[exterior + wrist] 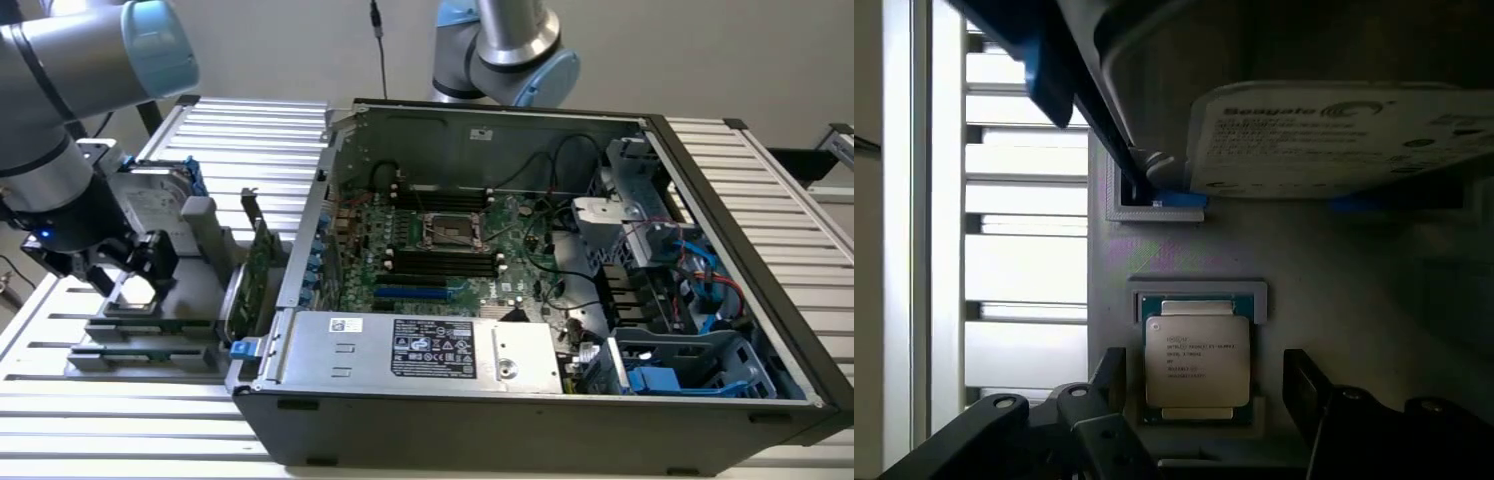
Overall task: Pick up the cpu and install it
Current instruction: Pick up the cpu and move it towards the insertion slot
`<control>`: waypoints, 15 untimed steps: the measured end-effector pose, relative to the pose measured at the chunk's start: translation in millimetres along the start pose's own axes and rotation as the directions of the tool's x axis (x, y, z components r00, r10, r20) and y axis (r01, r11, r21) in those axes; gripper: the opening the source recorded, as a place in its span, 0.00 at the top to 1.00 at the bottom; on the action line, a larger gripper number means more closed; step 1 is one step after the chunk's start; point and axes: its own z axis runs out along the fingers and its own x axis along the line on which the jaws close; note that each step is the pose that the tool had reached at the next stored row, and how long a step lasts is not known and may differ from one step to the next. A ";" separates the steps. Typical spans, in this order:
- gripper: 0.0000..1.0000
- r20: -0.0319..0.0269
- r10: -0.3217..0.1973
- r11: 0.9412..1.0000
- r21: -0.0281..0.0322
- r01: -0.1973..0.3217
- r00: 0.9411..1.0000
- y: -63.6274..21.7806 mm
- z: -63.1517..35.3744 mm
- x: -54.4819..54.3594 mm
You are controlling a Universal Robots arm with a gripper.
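Note:
The cpu (1196, 362) is a small square chip with a silver-grey top. It lies flat in a recess of a grey holder block (1324, 260). My gripper (1199, 385) is open, one finger (1109, 375) on each side of the chip with a small gap to either edge. In the exterior view the gripper (131, 275) hangs low over the cpu (134, 290) at the exterior view's left, outside the open computer case (307, 200). The motherboard's square socket (449, 232) lies inside the case, next to black memory slots (441, 265).
A silver hard drive (1334, 135) with blue rails stands on the holder just beyond the cpu. Upright circuit cards (254, 262) stand between the holder and the case wall. A power supply (414, 345) fills the case's near side. A second arm (507, 50) stands behind the case.

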 end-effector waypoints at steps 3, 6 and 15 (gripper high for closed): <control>0.27 0.000 0.000 1.000 -0.002 0.000 1.000 -1.4 -0.1 -0.3; 0.27 0.000 0.000 1.000 -0.004 0.000 1.000 -1.7 0.2 -0.5; 0.27 0.000 0.000 1.000 -0.007 0.000 1.000 -1.9 3.0 -0.4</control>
